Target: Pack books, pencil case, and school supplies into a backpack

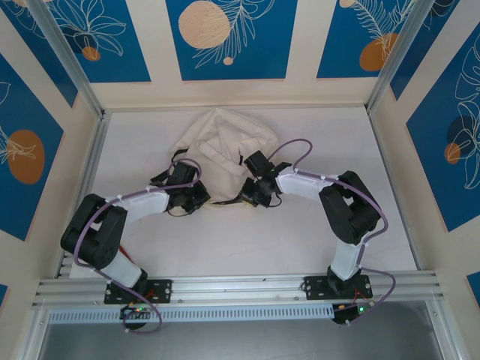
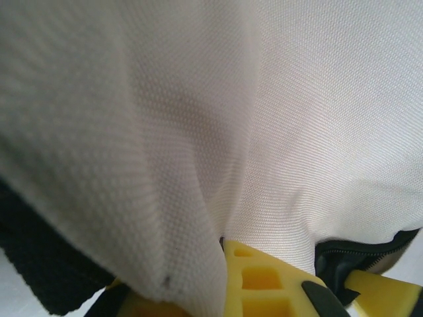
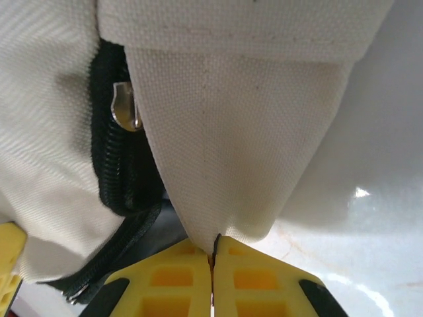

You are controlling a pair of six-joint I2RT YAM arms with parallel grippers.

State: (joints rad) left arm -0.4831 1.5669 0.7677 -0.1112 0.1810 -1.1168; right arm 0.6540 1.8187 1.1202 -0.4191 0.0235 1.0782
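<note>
The cream-white backpack (image 1: pixel 225 150) lies crumpled at the middle of the table, its near edge between the two grippers. My left gripper (image 1: pixel 196 196) is at its near left edge; in the left wrist view the yellow fingers (image 2: pixel 264 281) are shut on a fold of the backpack (image 2: pixel 218 132) cloth. My right gripper (image 1: pixel 255 192) is at the near right edge, and its yellow fingers (image 3: pixel 178 277) pinch a pointed corner of the backpack (image 3: pixel 231 145) fabric. A black zip (image 3: pixel 115 165) with a metal pull runs beside that corner. The books and pencil case are out of view.
The white tabletop (image 1: pixel 247 240) stretches in front of the backpack to the metal rail (image 1: pixel 240 289) where the arm bases are bolted. Walls with blue leaf panels close in the back and both sides.
</note>
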